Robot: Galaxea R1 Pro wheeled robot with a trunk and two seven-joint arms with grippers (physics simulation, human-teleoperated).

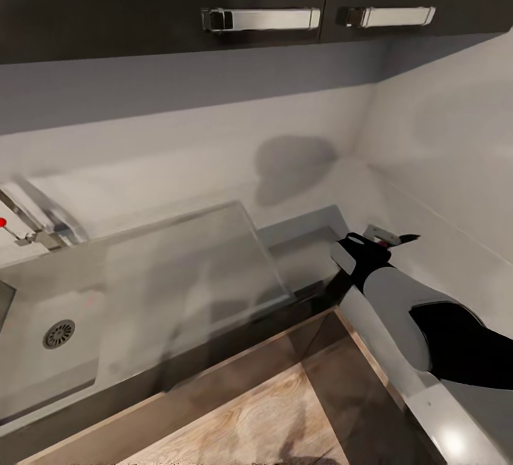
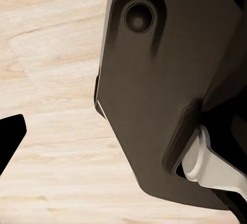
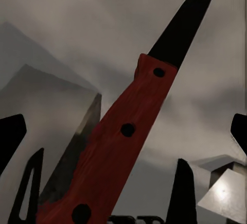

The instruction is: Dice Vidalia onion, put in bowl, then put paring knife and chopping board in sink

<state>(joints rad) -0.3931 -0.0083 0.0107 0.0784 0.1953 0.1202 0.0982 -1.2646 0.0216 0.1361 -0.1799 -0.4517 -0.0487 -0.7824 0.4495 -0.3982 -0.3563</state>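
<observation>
Kitchen corner, knife carried toward the sink

Right gripper, mid-right of the head view, pinches the paring knife beside the sink, which looks bare; an open wooden drawer sits lower centre, so both placements seem left; left gripper's state: cannot tell

The long glossy grey countertop runs along the pale wall into the corner. Set into it is the rectangular grey steel sink with a round drain, and a chrome tap with a red knob stands at its back edge.
</observation>
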